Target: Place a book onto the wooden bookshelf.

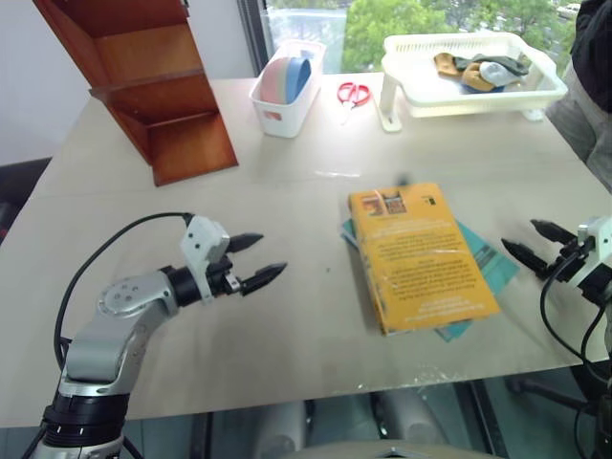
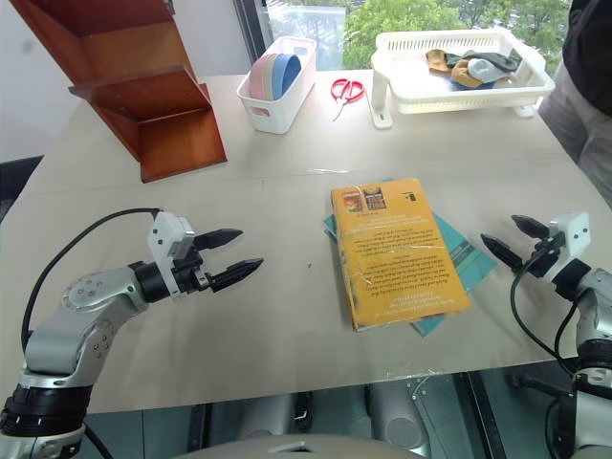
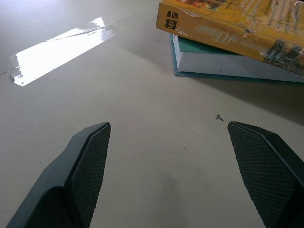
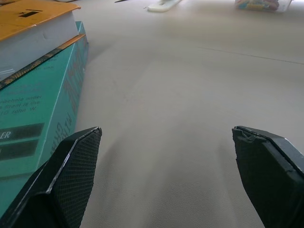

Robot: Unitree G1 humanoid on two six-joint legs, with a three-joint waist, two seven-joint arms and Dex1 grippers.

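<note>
Left gripper [image 1: 256,258]: fingers spread wide, nothing between them, hovering low over bare tabletop and pointed toward the books. Right gripper [image 2: 507,241]: fingers likewise spread, empty, sitting low over the tabletop just right of the books and aimed inward.

Taking the table centre as the clock hub, head view: left gripper at about 8 o'clock, right gripper at about 4 o'clock. The yellow-orange book [image 1: 421,256] lies flat just right of centre, near 3 to 4 o'clock, stacked on the thinner teal book [image 1: 483,256], whose edges stick out past it on the right and near side. The wooden bookshelf [image 1: 158,86] stands at 11 o'clock, well apart from both books. A white plastic bin [image 1: 285,91] sits at 12, red-handled scissors [image 1: 354,93] beside it, and a white tray [image 1: 469,91] at 1 to 2 o'clock.

Judgement: the step in hand is the approach to the book; no contact yet. To do it well, bring both grippers in level at the height of the upper book only, pressing its two long edges, since the spine seen from the left wrist rides above the teal one. The glossy wrap looks slippery, possibly loose film, so squeeze firmly before lifting. Lift straight up so the teal book stays put.
</note>
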